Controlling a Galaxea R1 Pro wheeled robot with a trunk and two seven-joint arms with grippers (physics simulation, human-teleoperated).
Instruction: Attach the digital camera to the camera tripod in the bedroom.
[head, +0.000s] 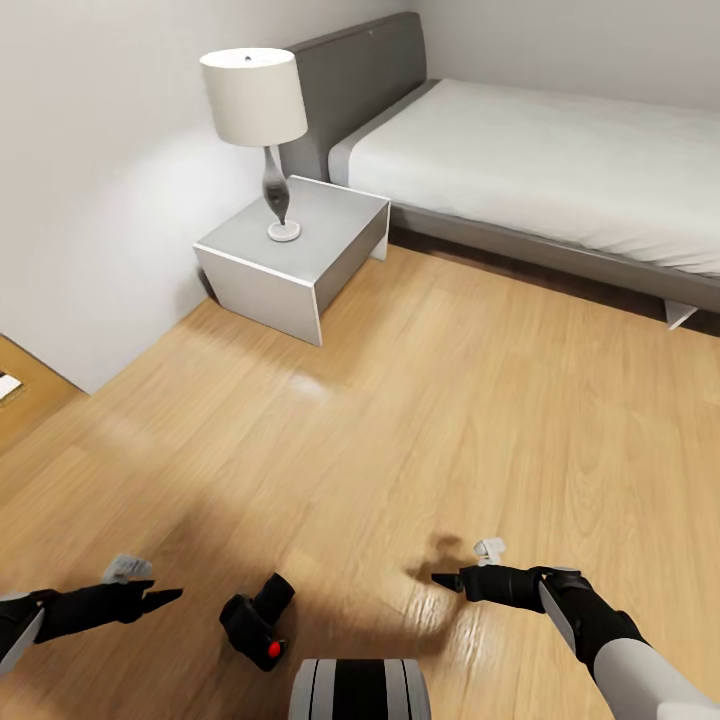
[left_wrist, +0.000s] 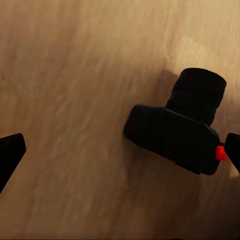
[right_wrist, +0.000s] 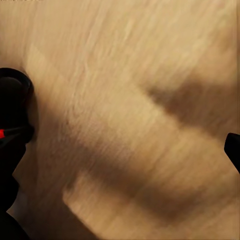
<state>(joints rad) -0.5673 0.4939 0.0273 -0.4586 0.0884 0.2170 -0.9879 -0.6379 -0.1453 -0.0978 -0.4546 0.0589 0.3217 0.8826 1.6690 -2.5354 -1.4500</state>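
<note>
Camera (head: 257, 620) lies on floor (head: 400, 400) at 6 o'clock, between empty wide-open left claw (head: 160, 597) and right claw (head: 445, 578); straddle its body squarely.

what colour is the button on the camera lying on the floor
Red, on the black digital camera; clearest in the left wrist view.

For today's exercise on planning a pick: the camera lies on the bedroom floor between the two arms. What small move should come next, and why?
Probably shift the left gripper sideways over the digital camera. The camera lies on the wood floor, ungrasped, and the left wrist view shows it off to one side between the wide-open fingertips.
</note>
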